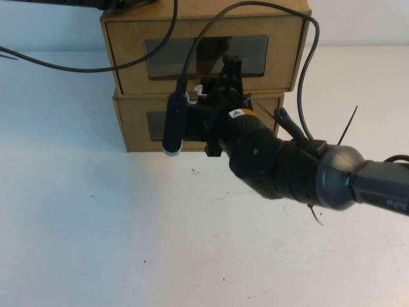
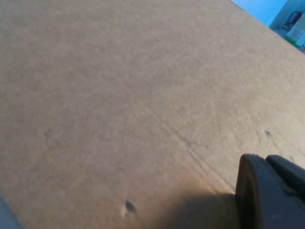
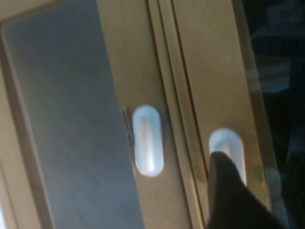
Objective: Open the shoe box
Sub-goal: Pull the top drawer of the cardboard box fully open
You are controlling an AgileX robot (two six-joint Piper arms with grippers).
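Note:
Two brown cardboard shoe boxes are stacked at the back of the table, the upper box (image 1: 204, 48) on the lower box (image 1: 137, 125), each with a dark window in its front. My right gripper (image 1: 231, 69) is pressed up to the box fronts at the seam between them. In the right wrist view two white oval pull slots show, one slot (image 3: 147, 140) on each side of the seam. My right gripper (image 3: 252, 167) is open, with one fingertip (image 3: 224, 167) on the second slot (image 3: 228, 140). My left gripper (image 2: 271, 191) hovers just over a box's plain cardboard top (image 2: 119, 95).
The white table (image 1: 96, 224) spreads in front of the boxes and to both sides. Black cables (image 1: 307, 70) loop from the right arm across the box fronts. The right arm's dark body (image 1: 300, 169) covers the right part of the lower box.

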